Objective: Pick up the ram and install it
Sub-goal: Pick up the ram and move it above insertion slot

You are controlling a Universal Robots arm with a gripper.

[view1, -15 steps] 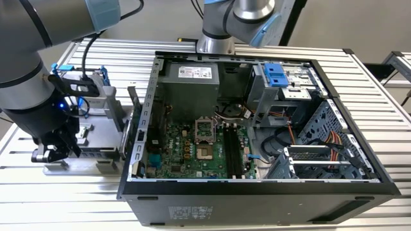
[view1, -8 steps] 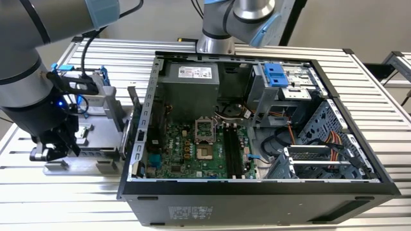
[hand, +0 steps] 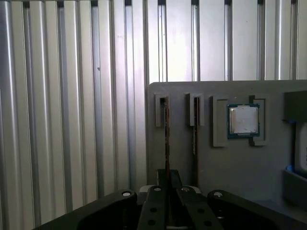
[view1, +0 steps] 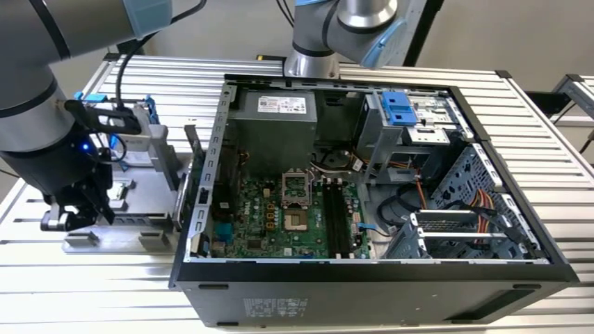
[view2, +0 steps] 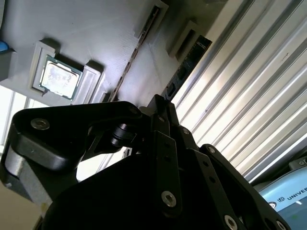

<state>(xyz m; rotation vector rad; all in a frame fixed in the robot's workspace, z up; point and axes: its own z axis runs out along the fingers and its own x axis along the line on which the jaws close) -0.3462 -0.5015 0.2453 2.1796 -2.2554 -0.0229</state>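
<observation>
The gripper (hand: pixel 168 179) sits low over the grey tray (hand: pixel 240 167) at the exterior view's left, fingers apparently pinched on the upright ram (hand: pixel 166 134) — not yet lifted from its holder — while the motherboard's black slots (view1: pixel 336 219), well apart to the right, look unfilled.

Note silver, lengthwise-ribbed slats on the table (view1: pixel 93 292). Note black paint on the computer case (view1: pixel 371 296). Find green with fine pale speckling on the motherboard (view1: pixel 260 223), crossed by black slots (view1: pixel 336 223). Note bright blue on the drive latch (view1: pixel 397 110). Note plain matt grey on the holder tray (hand: pixel 230 163). Find a silver face inside a green border on the CPU chip (hand: pixel 243 120). Note black on the gripper (hand: pixel 168 175), grey with light-blue joint caps on the arm (view1: pixel 37 104).
</observation>
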